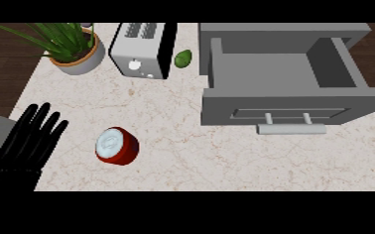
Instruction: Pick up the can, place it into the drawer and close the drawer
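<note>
A red can (117, 146) with a silver-white top stands on the marble counter at the lower left of the head view. My left hand (31, 139) shows at the left edge, fingers straight and pointing up, a short way left of the can and not touching it. The grey drawer (282, 87) stands pulled open at the right, its inside bare, its front panel carrying a pale bar handle (290, 125). My right hand does not show.
A silver toaster (143, 49) stands at the back centre, with a small green fruit (183, 58) beside it. A potted plant (72, 47) sits at the back left. The counter's left edge runs behind my left hand.
</note>
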Available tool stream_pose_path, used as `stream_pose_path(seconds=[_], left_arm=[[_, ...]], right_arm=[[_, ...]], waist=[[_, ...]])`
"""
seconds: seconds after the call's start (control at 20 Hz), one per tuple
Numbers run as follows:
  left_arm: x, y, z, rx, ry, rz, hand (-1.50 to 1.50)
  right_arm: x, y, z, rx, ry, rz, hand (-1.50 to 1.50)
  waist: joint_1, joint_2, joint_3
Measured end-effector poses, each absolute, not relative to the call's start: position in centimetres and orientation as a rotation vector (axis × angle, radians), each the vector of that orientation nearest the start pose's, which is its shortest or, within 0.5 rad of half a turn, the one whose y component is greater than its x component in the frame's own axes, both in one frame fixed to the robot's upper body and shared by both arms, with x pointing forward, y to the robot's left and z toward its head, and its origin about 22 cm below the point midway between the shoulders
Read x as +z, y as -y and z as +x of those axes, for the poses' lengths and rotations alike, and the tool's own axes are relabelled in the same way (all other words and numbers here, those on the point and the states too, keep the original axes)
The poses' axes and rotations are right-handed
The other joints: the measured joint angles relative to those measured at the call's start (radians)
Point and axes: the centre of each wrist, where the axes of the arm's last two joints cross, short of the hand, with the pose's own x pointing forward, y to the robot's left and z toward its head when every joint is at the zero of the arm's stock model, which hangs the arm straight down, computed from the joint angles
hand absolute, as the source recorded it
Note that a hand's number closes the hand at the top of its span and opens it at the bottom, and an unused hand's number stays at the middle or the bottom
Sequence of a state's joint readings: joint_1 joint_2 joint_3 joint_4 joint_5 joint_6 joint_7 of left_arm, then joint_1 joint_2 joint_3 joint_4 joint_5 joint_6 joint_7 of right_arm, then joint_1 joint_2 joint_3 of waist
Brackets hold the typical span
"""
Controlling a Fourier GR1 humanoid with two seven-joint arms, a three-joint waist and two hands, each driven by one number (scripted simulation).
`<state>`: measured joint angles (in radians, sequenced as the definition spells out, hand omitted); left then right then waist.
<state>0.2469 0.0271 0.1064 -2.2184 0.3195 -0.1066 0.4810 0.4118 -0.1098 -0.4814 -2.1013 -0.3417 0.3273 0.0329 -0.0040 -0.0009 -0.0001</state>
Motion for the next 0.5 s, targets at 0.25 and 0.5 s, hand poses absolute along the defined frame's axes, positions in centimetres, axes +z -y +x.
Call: stream_pose_path(seconds=[0.25, 0.5], left_arm=[[9.0, -25.8, 17.4, 0.12, 1.526, -0.152, -1.5], [6.6, -25.0, 18.5, 0.122, 1.506, -0.124, -1.5]], right_arm=[[8.6, 36.6, 8.9, -0.099, 1.767, -0.198, -1.5], [9.3, 37.0, 9.2, -0.096, 1.779, -0.199, -1.5]], waist=[[-0.002, 0.0, 0.0], [-0.001, 0.0, 0.0]])
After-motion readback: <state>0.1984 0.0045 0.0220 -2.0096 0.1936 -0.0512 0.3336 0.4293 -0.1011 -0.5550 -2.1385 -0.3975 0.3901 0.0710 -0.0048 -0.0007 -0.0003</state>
